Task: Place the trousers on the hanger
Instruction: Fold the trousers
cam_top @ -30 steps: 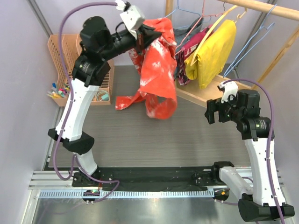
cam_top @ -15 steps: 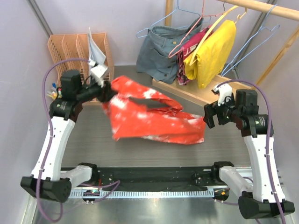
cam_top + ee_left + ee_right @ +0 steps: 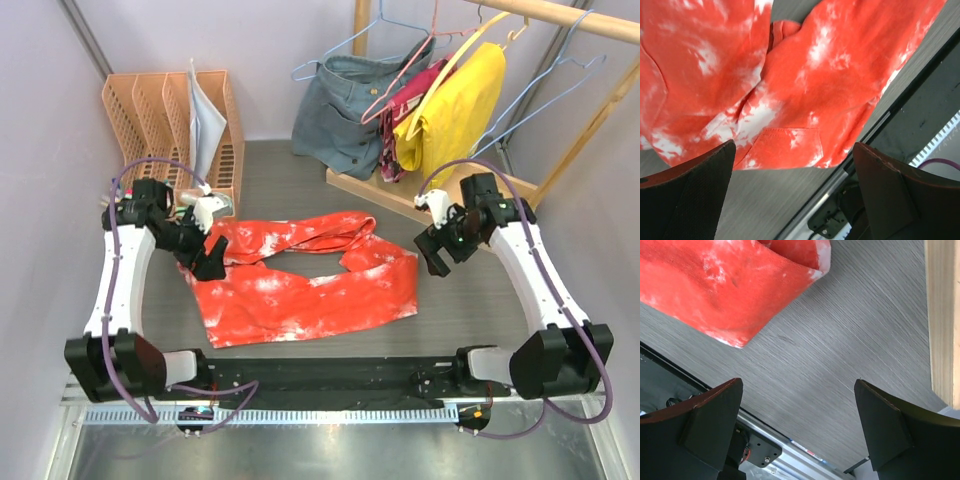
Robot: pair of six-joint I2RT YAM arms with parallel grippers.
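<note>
The red-orange trousers (image 3: 300,275) with white splotches lie spread flat on the grey table, folded into a long loop. My left gripper (image 3: 205,258) hovers over their left end, open, nothing between its fingers; the left wrist view shows the trousers (image 3: 805,75) beyond the gripper (image 3: 795,195). My right gripper (image 3: 437,252) is open just off their right end; the right wrist view shows the trousers (image 3: 725,285) ahead of the gripper (image 3: 797,432), apart from it. A light-blue wire hanger (image 3: 540,88) hangs bare on the rail at the back right.
A wooden rail (image 3: 560,18) at the back carries a grey-blue denim garment (image 3: 350,120), a yellow garment (image 3: 455,100) and a pink hanger (image 3: 400,85). Its wooden base (image 3: 420,200) lies behind my right gripper. Orange file racks (image 3: 170,110) stand back left.
My left arm swung the trousers down from the rack onto the table, then opened and let them go. My right arm moved down near their right end.
</note>
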